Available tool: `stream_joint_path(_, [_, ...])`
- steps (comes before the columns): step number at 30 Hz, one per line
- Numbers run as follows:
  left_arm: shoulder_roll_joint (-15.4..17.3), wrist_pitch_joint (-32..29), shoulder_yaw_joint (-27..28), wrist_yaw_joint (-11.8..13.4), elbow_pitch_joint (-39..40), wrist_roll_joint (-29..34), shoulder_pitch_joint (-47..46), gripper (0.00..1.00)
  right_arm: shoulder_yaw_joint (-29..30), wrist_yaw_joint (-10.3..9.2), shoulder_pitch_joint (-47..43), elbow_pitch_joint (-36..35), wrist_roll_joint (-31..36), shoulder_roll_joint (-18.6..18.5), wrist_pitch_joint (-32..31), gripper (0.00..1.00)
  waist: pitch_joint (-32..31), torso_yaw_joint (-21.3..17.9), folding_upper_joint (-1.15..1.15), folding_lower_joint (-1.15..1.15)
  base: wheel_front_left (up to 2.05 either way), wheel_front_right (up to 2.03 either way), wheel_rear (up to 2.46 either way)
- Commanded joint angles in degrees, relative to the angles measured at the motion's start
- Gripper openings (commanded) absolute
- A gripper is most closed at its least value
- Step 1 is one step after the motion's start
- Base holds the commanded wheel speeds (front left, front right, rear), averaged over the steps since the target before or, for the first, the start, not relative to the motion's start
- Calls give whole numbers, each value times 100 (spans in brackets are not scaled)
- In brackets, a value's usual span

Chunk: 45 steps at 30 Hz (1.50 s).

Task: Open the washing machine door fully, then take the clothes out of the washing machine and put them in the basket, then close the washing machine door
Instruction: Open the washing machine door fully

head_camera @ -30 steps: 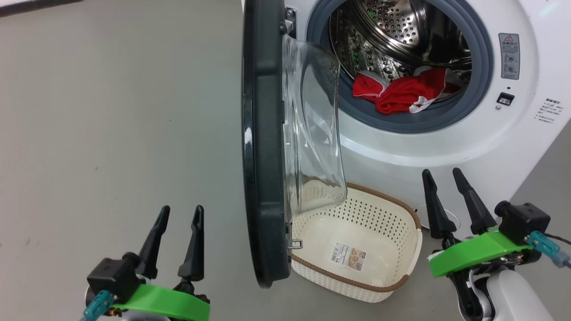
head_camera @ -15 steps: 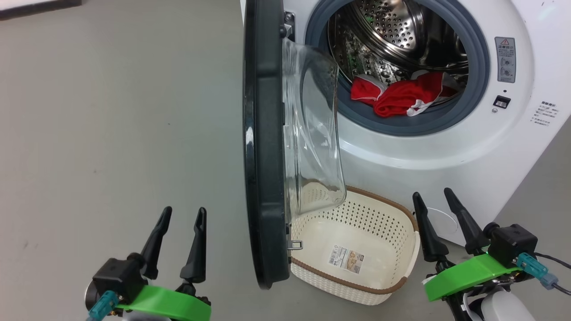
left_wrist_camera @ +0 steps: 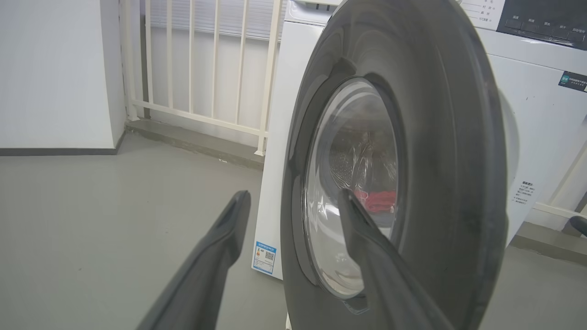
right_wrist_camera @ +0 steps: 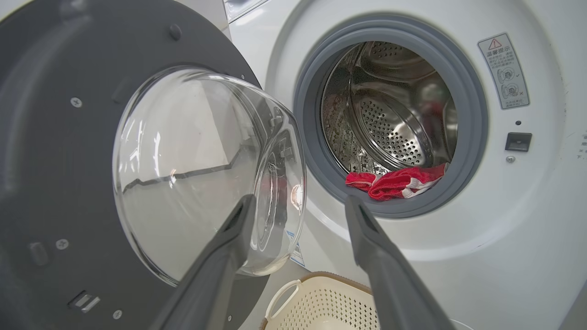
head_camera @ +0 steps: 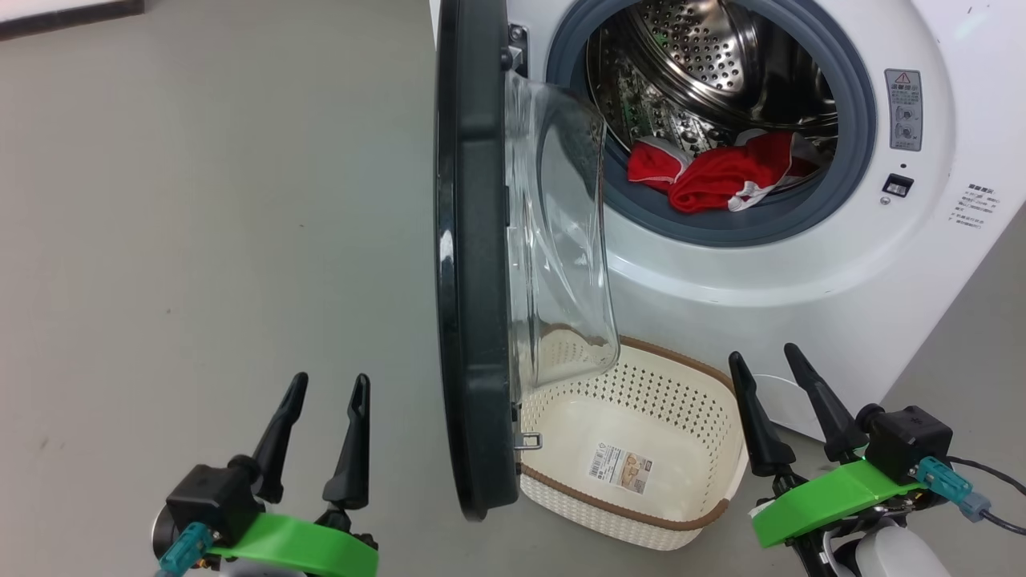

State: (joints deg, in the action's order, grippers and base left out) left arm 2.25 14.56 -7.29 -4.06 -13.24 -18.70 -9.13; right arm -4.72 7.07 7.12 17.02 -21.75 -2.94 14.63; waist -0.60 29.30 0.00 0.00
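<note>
Head view: washing machine door [head_camera: 473, 264] edge-on mid-frame, open floor [head_camera: 200, 200] at left; left gripper [head_camera: 330, 378], right gripper [head_camera: 761, 353] both spread, empty; red clothes [head_camera: 721, 180] in drum [head_camera: 705, 56].

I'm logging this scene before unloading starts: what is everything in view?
washing machine: one, white, ahead on the right
door: one, black rim with clear glass bowl, swung open
drum: one, perforated steel, inside the machine
clothes: one bundle, red with white trim, at the drum's front
basket: one, cream with brown rim, on the floor below the door
label: one, paper, inside the basket
railing: one, white, behind the machine
floor: grey
left jaws: one pair, black, open, lower left
right jaws: one pair, black, open, lower right
</note>
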Motion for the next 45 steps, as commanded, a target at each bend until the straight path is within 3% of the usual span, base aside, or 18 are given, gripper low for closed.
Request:
stream_joint_path(1, [63, 44, 200, -21, 111, 19, -38, 100, -170, 42, 87, -105, -99, 6, 37, 100, -3, -1, 0, 0, 0, 0, 0])
stream_joint_path(6, [63, 44, 186, -49, 89, 31, -39, 100, -197, 42, 71, -89, -132, 6, 37, 100, -7, -4, 0, 0, 0, 0, 0])
stream_joint_path(7, [63, 44, 169, -59, 85, 31, -46, 58, -194, 42, 66, -85, -141, 6, 37, 100, -7, -4, 0, 0, 0, 0, 0])
stream_joint_path(9, [63, 44, 143, -70, 110, 32, -74, 0, -189, 42, 62, -78, -159, 6, 37, 100, -9, -4, 0, 0, 0, 0, 0])
stream_joint_path(21, [63, 44, -36, -74, 1241, 109, -639, 0, -264, 42, 91, -27, -226, 6, 37, 100, 5, 2, 0, 0, 0, 0, 0])
stream_joint_path(28, [63, 44, -710, -89, 1703, -152, -1144, 0, -361, 42, 72, 17, -261, 6, 37, 100, -55, -46, 0, 0, 0, 0, 0])
stream_joint_path(36, [63, 44, -1333, -135, 1476, -321, -1217, 0, -319, 42, -35, 12, -303, 6, 37, 100, -133, -102, 0, 0, 0, 0, 0])
stream_joint_path(45, [64, -54, -1921, -269, 425, -593, -1159, 0, -330, 42, -94, 14, -282, 6, 37, 100, -144, -176, 0, 0, 0, 0, 0])
